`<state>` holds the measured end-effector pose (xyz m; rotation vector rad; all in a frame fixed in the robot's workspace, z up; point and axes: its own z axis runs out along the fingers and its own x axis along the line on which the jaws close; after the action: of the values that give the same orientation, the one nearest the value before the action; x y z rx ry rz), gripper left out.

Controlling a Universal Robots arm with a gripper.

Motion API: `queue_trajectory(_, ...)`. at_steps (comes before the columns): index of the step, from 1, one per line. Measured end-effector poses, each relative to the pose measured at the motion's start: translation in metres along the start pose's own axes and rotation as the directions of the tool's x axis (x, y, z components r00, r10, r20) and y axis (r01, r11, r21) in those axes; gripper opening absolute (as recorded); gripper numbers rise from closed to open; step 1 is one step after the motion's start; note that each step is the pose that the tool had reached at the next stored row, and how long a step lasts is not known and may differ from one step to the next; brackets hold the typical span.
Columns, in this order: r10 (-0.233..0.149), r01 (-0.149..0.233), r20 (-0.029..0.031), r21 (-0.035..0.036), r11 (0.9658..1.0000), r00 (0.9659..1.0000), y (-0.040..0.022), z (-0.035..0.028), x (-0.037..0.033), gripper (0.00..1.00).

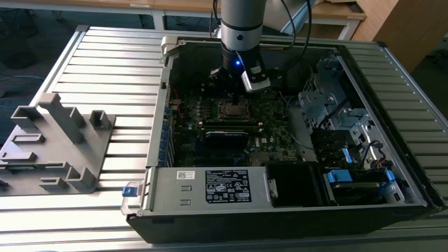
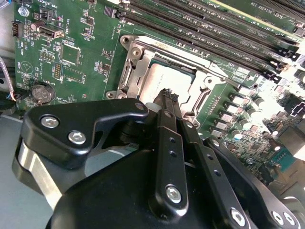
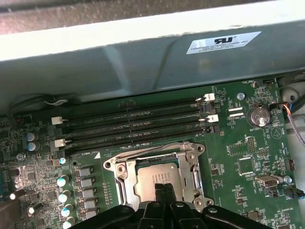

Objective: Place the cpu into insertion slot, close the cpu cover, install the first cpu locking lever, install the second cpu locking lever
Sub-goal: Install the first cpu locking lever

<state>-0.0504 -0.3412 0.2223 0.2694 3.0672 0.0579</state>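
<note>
The cpu (image 3: 155,174) (image 2: 164,78) lies flat in the insertion slot (image 1: 234,108), its dull silver face up. The cpu cover (image 3: 189,168) (image 2: 138,64) lies down around it as a silver frame, and the chip shows through its window. My gripper (image 3: 162,187) (image 2: 167,95) hangs just above the chip's edge, its black fingers pressed together with nothing between them. In the exterior view the gripper (image 1: 231,92) is inside the open computer case, right over the socket. I cannot tell how the locking levers sit.
Long black memory slots (image 3: 133,126) run beside the socket, next to the case wall (image 3: 143,67). A coin battery (image 3: 259,116) and capacitors (image 3: 64,198) stand on the board. Drive cages (image 1: 329,105) and a power supply (image 1: 210,186) fill the case. A grey fixture (image 1: 56,142) lies outside.
</note>
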Motion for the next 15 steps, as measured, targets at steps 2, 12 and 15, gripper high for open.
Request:
queue_trajectory(2, 0.0, 0.0, -0.0001, 0.0001, 1.0, 1.0, 0.0, -0.0001, 0.0, 0.11)
queue_trajectory(12, 0.0, 0.0, -0.0008, 0.0002, 1.0, 1.0, 0.0005, 0.0002, -0.0027, 0.11)
queue_trajectory(15, 0.0, 0.0, -0.0035, 0.001, 1.0, 1.0, 0.0007, 0.0002, -0.0039, 0.11)
